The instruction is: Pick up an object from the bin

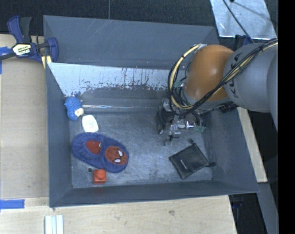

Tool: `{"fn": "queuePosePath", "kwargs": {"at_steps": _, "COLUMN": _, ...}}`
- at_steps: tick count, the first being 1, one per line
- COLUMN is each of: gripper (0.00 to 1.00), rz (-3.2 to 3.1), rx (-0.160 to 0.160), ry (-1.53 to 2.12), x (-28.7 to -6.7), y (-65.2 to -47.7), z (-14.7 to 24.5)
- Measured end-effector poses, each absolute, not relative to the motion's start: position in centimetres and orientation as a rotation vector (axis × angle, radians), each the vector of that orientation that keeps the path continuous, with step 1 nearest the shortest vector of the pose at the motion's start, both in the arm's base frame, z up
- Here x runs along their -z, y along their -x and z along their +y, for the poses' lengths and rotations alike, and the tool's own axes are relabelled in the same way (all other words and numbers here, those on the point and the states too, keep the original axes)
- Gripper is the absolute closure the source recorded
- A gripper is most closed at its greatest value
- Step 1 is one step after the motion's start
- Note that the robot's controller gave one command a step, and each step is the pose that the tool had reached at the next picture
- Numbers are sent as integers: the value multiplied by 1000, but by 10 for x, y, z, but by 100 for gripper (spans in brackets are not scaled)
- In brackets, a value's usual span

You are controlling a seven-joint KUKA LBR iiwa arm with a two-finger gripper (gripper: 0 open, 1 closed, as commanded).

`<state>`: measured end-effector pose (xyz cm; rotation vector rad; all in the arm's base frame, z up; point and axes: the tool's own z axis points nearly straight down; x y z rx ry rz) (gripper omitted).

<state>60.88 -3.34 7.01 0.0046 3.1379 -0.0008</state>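
My gripper (168, 134) hangs over the right half of the bin floor, its fingers pointing down at bare floor, and nothing shows between them. A flat black pouch-like thing (188, 161) lies just below and to the right of it, near the bin's front right. A pair of blue slippers with red spider faces (100, 152) lies at the front left, well apart from the gripper.
A small orange-red block (99, 176) sits in front of the slippers. A white rounded object (90, 124) and a blue-and-white small toy (73, 107) lie by the left wall. The arm with its orange cover and cables reaches in from the right.
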Motion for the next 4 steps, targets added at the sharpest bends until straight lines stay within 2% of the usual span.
{"fn": "queuePosePath", "kwargs": {"at_steps": 1, "gripper": 100, "rz": 3128, "rx": 2, "ry": -3, "x": -72, "y": -611, "z": -32}}
{"fn": "queuePosePath", "kwargs": {"at_steps": 2, "gripper": 100, "rz": 3135, "rx": -1, "ry": -54, "x": -210, "y": -617, "z": -29}}
{"fn": "queuePosePath", "kwargs": {"at_steps": 3, "gripper": 100, "rz": 3148, "rx": -3, "ry": 169, "x": -94, "y": -618, "z": 17}}
{"fn": "queuePosePath", "kwargs": {"at_steps": 4, "gripper": 100, "rz": 3131, "rx": 0, "ry": 174, "x": -253, "y": -615, "z": 31}}
